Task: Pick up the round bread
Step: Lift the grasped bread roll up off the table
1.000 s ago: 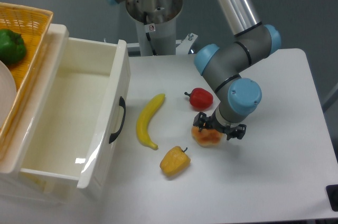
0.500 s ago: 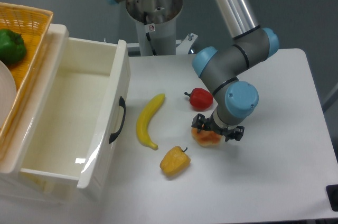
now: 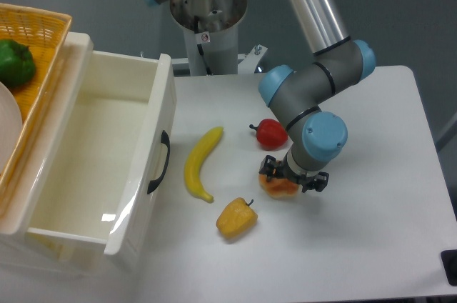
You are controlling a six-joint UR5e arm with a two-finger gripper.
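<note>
The round bread (image 3: 279, 188) is a small orange-tan bun on the white table, just below the red pepper. My gripper (image 3: 293, 176) hangs straight down over it, and the wrist hides the bun's upper part. The two black fingers stand apart, one at the bun's left side (image 3: 267, 168) and one at its right (image 3: 320, 180). The jaws are open around the bun, and I see no squeeze on it.
A red pepper (image 3: 270, 133) lies close behind the bun, a yellow pepper (image 3: 236, 219) to its front left, and a banana (image 3: 200, 163) further left. An open white drawer (image 3: 136, 196) and a wicker basket (image 3: 43, 31) with a green pepper (image 3: 14, 62) fill the left side.
The arm has shifted slightly left and down over the bun. The finger spacing looks unchanged and the bun has not moved.
</note>
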